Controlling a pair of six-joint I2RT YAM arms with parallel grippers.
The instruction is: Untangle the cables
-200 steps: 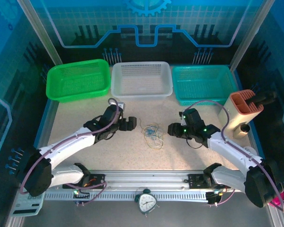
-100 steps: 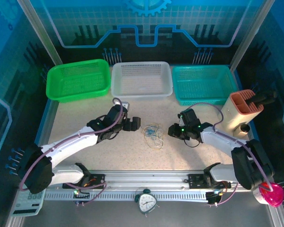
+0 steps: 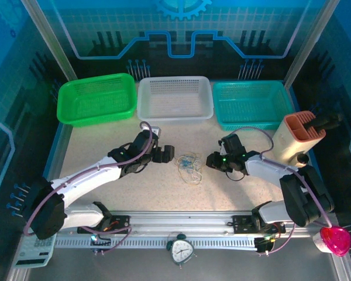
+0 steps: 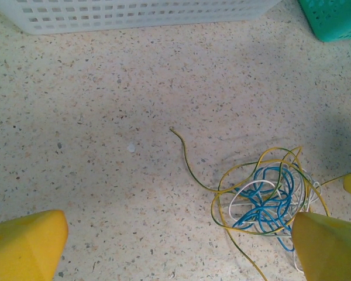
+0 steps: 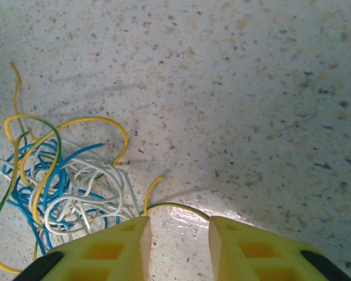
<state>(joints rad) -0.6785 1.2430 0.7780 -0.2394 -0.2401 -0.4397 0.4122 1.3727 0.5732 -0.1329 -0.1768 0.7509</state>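
**Now the cables (image 3: 189,165) are lying between two parted grippers**

Broadly, the speckled table (image 3: 99,137) is carrying everything. Three baskets are sitting along its far edge, well beyond both arms. The green basket (image 3: 96,98) is lying beyond and to the left of the left gripper (image 3: 167,153). The white basket (image 3: 175,96) is lying beyond the gap between the two grippers. The teal basket (image 3: 251,102) is lying beyond the right gripper (image 3: 212,160).

Both arms are reaching over the table and pointing inward. The cables are resting on the surface between the two grippers, near each.

In the left wrist view, the left gripper is standing released, its yellow fingers (image 4: 26,246) spread wide and holding nothing. The blue, white and yellow loops are bunching just beside the image-right finger. One thin yellow-green tail (image 4: 190,158) is trailing out ahead of the open gap.

In the right wrist view, the right gripper is also unclenched, though its fingers (image 5: 114,249) are leaving only a narrow gap. The tangle is spreading ahead and to the image-left of them. A single yellow-green strand (image 5: 178,206) is arcing across just off the fingertips; whether it is touching them I cannot tell.
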